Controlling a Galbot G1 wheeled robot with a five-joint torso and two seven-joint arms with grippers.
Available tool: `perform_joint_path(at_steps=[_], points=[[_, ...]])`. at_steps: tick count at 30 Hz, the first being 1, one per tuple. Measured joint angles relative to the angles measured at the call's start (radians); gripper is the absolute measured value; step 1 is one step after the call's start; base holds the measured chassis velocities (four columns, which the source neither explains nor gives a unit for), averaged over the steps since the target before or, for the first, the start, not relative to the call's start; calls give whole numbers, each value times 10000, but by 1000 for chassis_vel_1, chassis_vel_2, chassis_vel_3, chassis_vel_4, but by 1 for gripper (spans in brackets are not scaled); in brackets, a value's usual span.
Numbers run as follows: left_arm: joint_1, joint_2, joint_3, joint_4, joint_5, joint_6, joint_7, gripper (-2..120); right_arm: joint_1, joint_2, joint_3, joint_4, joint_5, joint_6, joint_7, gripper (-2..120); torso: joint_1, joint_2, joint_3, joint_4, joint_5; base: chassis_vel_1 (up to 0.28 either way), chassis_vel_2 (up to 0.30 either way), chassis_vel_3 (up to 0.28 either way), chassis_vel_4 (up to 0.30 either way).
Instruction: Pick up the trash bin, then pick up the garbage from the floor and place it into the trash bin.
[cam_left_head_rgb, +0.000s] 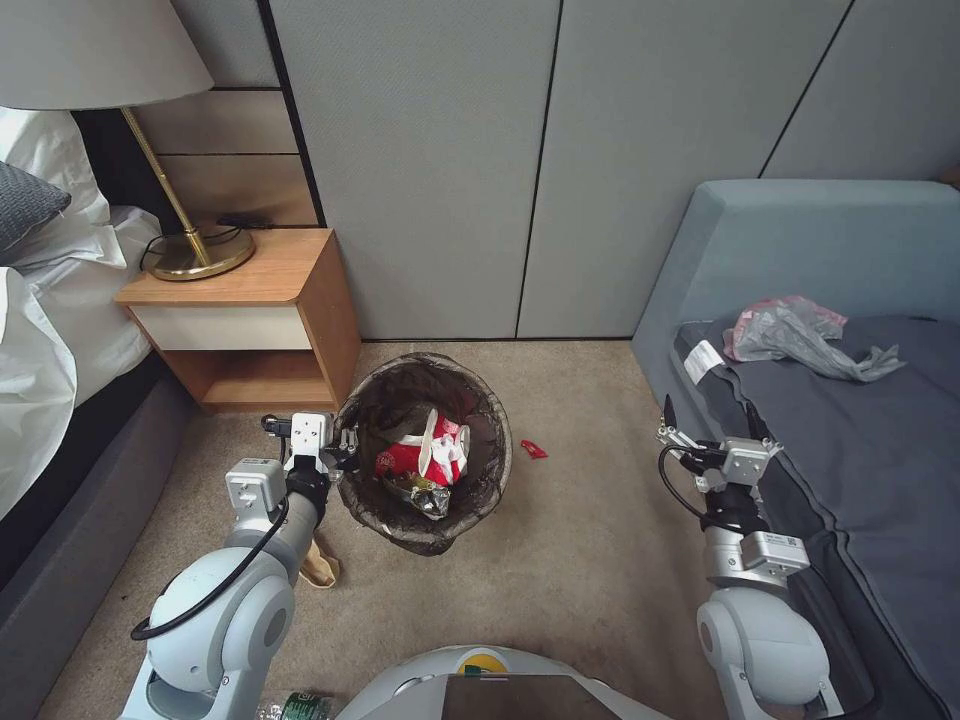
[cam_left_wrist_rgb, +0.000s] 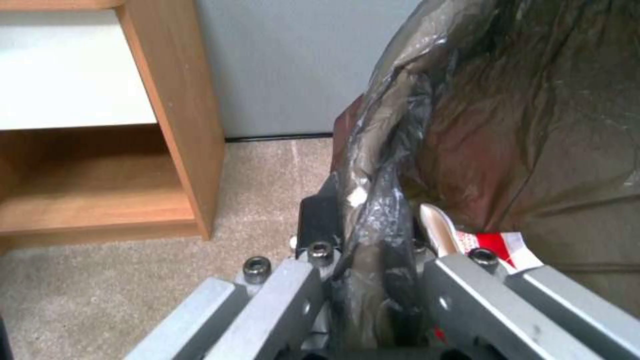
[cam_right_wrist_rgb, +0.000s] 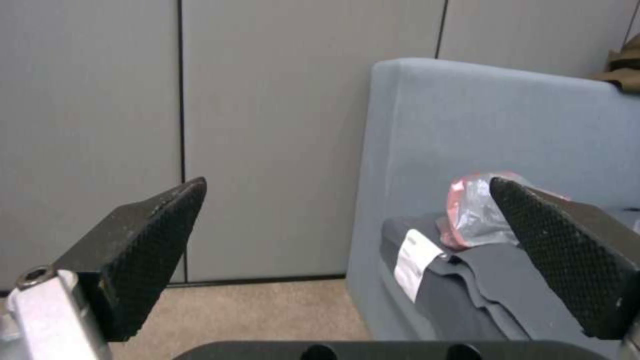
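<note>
Head view: the small round trash bin (cam_left_head_rgb: 424, 452), lined with a dark brown-black plastic bag folded over its rim, sits on the beige carpet floor (cam_left_head_rgb: 590, 560) just right of the wooden nightstand (cam_left_head_rgb: 262, 318) and near the grey panelled wall (cam_left_head_rgb: 440, 160). Inside it lie a red-and-white wrapper (cam_left_head_rgb: 432, 455) and a crinkled foil snack bag (cam_left_head_rgb: 420, 494). The left end effector (cam_left_head_rgb: 338, 448) is at the bin's left rim, clamped on the liner; in the left wrist view the left end effector (cam_left_wrist_rgb: 373, 235) has the folded dark liner pinched between its two fingers, with the red-and-white wrapper (cam_left_wrist_rgb: 497, 245) visible just beyond. A small red scrap (cam_left_head_rgb: 533, 450) lies on the carpet just right of the bin, and a tan paper piece (cam_left_head_rgb: 322, 566) lies on the floor beside the left arm. The right end effector (cam_left_head_rgb: 712, 412) hangs at the near edge of the blue-grey sofa (cam_left_head_rgb: 800, 240), well apart from the bin; in the right wrist view the right end effector (cam_right_wrist_rgb: 347, 220) has its black textured fingers (cam_right_wrist_rgb: 150, 240) spread wide, holding nothing. A grey translucent plastic bag (cam_left_head_rgb: 800, 335) rests on the sofa's dark cover.
</note>
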Motion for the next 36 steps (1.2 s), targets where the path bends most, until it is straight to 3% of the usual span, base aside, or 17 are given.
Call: perform_joint_path(at_steps=[10, 31, 36], points=[[7, -72, 0, -61, 66, 15, 34, 0, 50, -69, -97, -19, -51, -67, 4, 100, -1, 0, -1, -2, 0, -16, 23, 25, -29], [-7, -84, -43, -27, 81, -24, 76, 0, -8, -64, -297, 3, -457, -44, -103, 100, 1, -1, 1, -3, -1, -143, 140, 140, -144], [-15, -66, -15, -10, 96, -28, 87, 0, 154, -428, -381, 80, -348, -423, 57, 100, 1, -1, 1, -1, 1, -53, 27, 42, -31]])
